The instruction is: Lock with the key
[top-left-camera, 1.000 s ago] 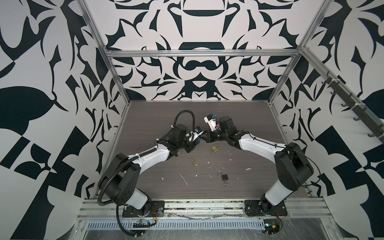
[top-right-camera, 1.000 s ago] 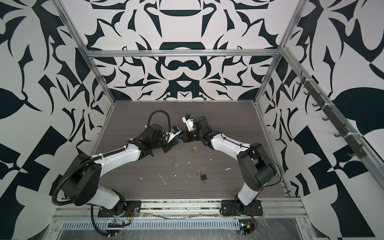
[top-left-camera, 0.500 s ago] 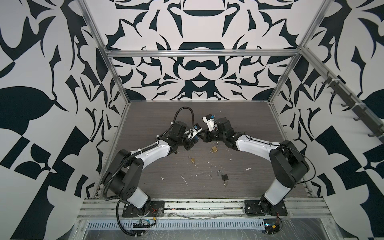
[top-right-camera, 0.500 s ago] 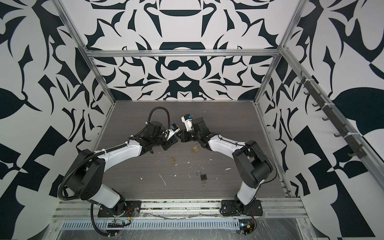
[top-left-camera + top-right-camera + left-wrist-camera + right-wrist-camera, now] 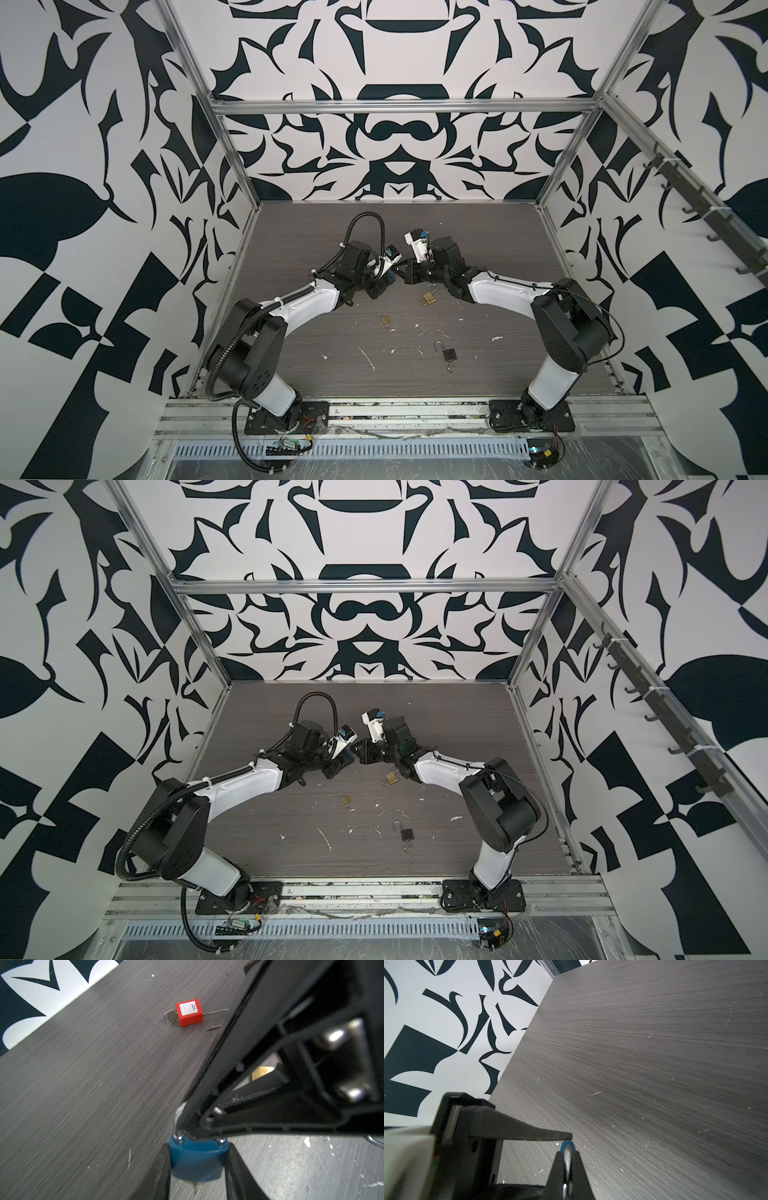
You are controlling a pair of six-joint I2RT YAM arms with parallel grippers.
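A blue padlock [image 5: 197, 1165] is clamped by its sides in my left gripper [image 5: 198, 1153], above the table's middle. A silver key [image 5: 194, 1187] sticks out of the lock's underside. My right gripper [image 5: 568, 1154] faces it and is shut on the lock's silver shackle [image 5: 179, 1126], with a sliver of the blue body [image 5: 564, 1144] showing past its tips. In both top views the left gripper [image 5: 390, 277] and the right gripper [image 5: 406, 275] meet tip to tip; a top view shows the padlock [image 5: 348, 756] only as a blue speck.
A red padlock [image 5: 189, 1012] with its key in and shackle open lies further back. A brass padlock [image 5: 429, 297], a smaller brass one [image 5: 385, 320] and a black padlock [image 5: 449, 354] with a key lie nearer the front. White flecks dot the table [image 5: 316, 232].
Both arms have shifted slightly. The grippers stay joined at the blue padlock with the same grips.
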